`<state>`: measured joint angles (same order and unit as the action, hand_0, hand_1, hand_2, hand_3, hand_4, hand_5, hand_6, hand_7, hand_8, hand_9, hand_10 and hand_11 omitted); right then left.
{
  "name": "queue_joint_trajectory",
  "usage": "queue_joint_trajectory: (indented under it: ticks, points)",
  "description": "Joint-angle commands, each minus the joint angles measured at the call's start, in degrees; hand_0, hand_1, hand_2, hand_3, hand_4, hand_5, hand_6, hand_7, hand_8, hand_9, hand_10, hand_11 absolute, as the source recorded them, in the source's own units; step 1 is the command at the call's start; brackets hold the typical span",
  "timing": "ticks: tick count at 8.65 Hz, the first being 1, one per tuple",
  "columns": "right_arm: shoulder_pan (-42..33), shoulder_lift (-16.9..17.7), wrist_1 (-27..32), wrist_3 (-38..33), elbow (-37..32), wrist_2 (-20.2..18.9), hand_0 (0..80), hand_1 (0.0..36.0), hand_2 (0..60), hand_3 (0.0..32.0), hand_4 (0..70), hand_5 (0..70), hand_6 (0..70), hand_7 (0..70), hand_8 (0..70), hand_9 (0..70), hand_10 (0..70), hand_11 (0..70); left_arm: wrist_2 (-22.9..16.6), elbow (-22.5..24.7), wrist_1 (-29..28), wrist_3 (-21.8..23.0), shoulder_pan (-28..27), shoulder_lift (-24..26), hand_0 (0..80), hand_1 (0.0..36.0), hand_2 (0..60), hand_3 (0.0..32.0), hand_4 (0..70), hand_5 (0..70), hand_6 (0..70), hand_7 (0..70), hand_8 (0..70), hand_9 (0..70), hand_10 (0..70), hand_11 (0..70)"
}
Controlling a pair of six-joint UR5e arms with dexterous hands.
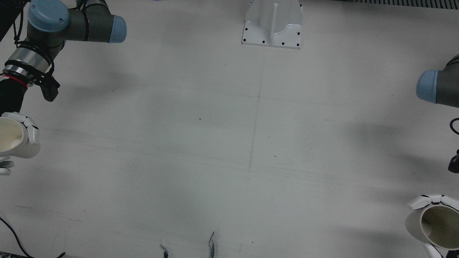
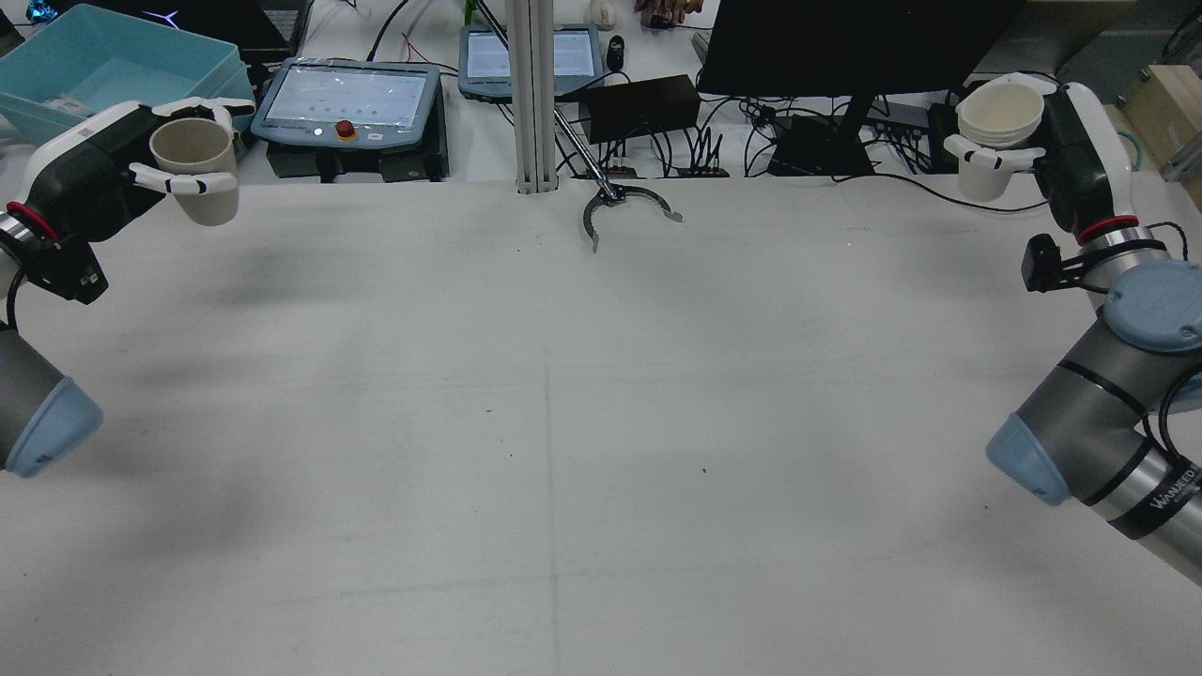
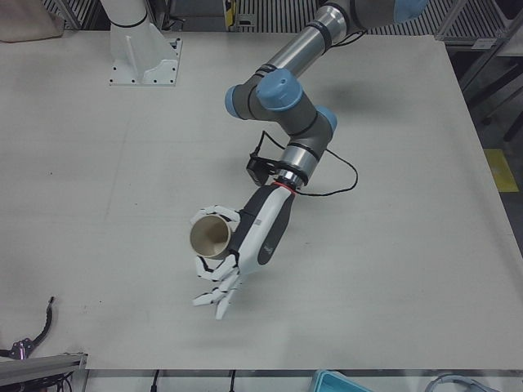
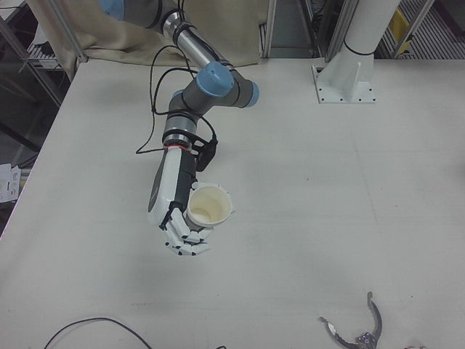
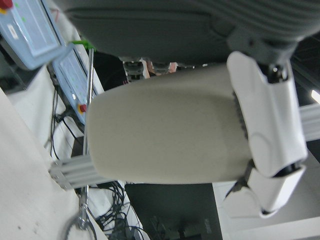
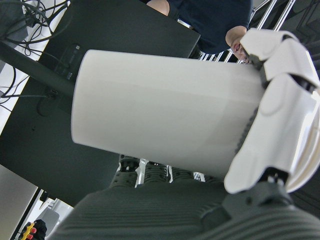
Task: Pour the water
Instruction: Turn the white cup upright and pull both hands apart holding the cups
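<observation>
Beige cup [image 2: 195, 167]: upright, raised above the bench's [image 2: 563, 422] far left corner.
Left hand [image 2: 113, 164]: fingers [image 2: 169, 180] wrapped around the beige cup.
White cup [image 2: 997, 131]: upright, raised at far right.
Right hand [image 2: 1061, 160]: fingers [image 2: 981, 155] curled around the white cup.

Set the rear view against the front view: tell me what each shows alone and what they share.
Only the rear view shows the desk behind the table: the teal bin, two tablets, the dark monitor, and both robot hands whole. Only the front view shows the white pedestal base bolted to the table. Both show the bare table, the left robot hand holding a beige cup, and the right robot hand holding a white cup, each far out to its own side.
</observation>
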<state>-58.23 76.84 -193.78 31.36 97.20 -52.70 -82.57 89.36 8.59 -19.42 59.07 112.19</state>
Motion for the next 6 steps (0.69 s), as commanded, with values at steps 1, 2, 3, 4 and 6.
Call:
queue_joint_trajectory:
  ticks: [1,2,3,4,6]
  points:
    - [4.1,-0.3,6.2,-5.8,-8.6,3.4,53.1,25.6,60.0,0.0,21.9,70.0,42.2,41.9,39.8,51.8,26.5,40.6,1.4,-4.0,-9.6,1.8,3.5,-10.8,47.8,36.0,60.0,0.0,27.0,70.0,3.3,25.5,0.0,3.7,6.0,11.3]
    - [4.5,0.1,6.2,-6.5,-10.0,3.4,52.4,24.7,60.0,0.0,21.3,70.0,41.5,41.4,39.9,52.1,27.1,41.3,1.5,-6.5,-12.7,1.8,4.2,-12.6,47.7,36.0,60.0,0.0,26.8,70.0,3.1,25.3,0.0,3.6,5.9,11.2]
    - [5.2,0.2,6.4,-6.6,-11.4,3.4,51.6,23.6,60.0,0.0,21.1,69.5,41.4,41.5,40.5,53.0,27.9,42.3,2.1,-8.7,-16.0,1.7,5.0,-14.2,47.4,36.0,60.0,0.0,27.1,70.0,2.7,25.2,0.0,3.6,6.0,11.3]
    - [5.6,0.1,6.9,-6.6,-12.7,3.4,51.7,23.0,60.0,0.0,21.0,69.2,41.2,41.4,40.4,52.9,27.9,42.2,3.9,-10.7,-20.1,1.7,5.0,-17.3,47.2,36.0,60.0,0.0,27.3,70.0,2.5,24.5,0.0,3.5,6.2,11.5]
    - [5.8,-0.3,6.8,-6.2,-13.6,3.4,51.8,22.9,58.7,0.0,21.4,70.0,41.3,41.6,40.2,52.7,27.2,41.3,7.1,-15.2,-28.2,1.8,5.1,-21.4,46.6,36.0,60.0,0.0,28.6,70.0,2.3,24.7,0.0,3.5,6.2,11.3]
